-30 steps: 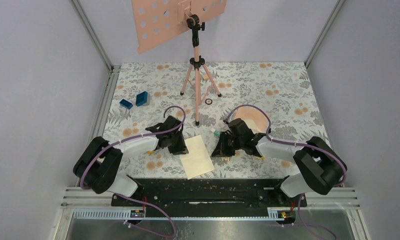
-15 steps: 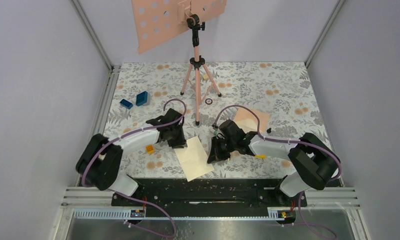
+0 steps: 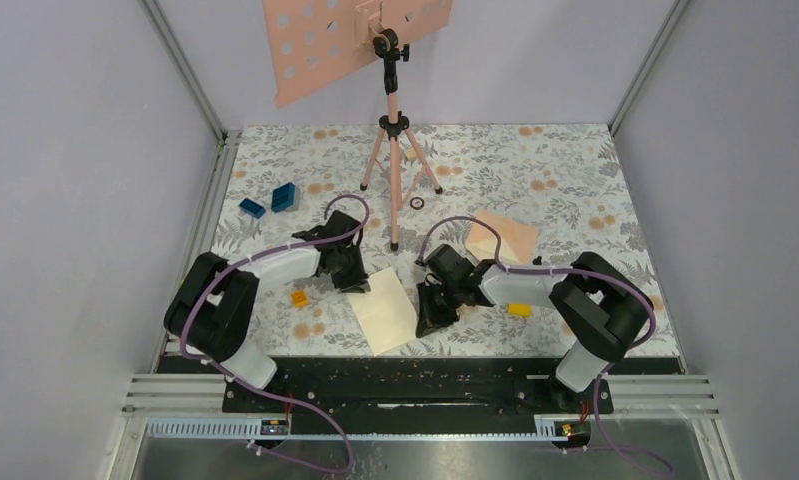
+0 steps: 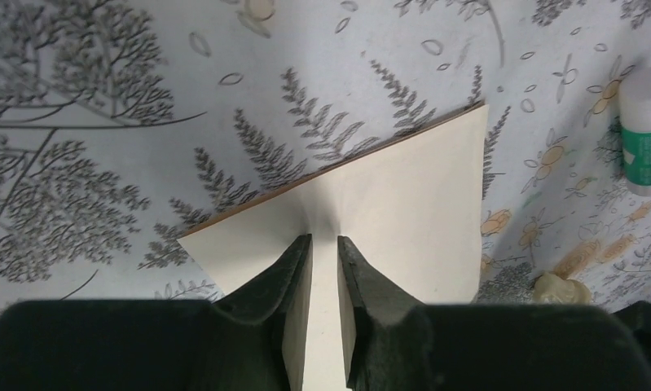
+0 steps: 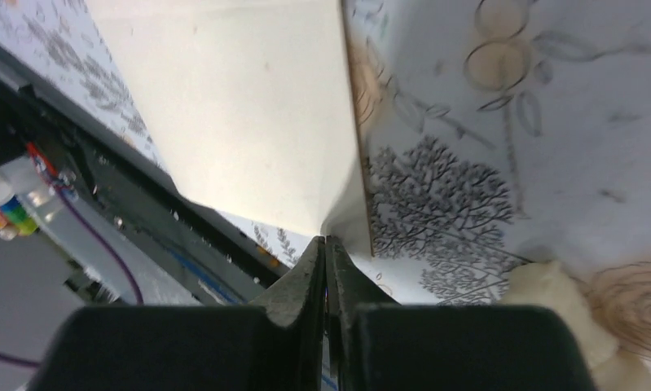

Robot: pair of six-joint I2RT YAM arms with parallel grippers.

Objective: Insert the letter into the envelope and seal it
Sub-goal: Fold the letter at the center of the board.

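We have the letter (image 3: 385, 310) lying cream side up on the desk (image 3: 575, 165), between the 2 arms and near the front edge. The left gripper (image 4: 323, 238) sits at its far edge, fingers almost together with the paper lying flat beneath them. The right gripper (image 5: 325, 239) has its fingers pressed together on the right edge, where the paper curls up to meet them. The envelope (image 3: 502, 236) lies flat behind the right arm, apart from the letter and untouched. We judge that reaching for 2 sides is meant to stop the thin sheet flopping when it is carried there. Nothing is inserted yet.
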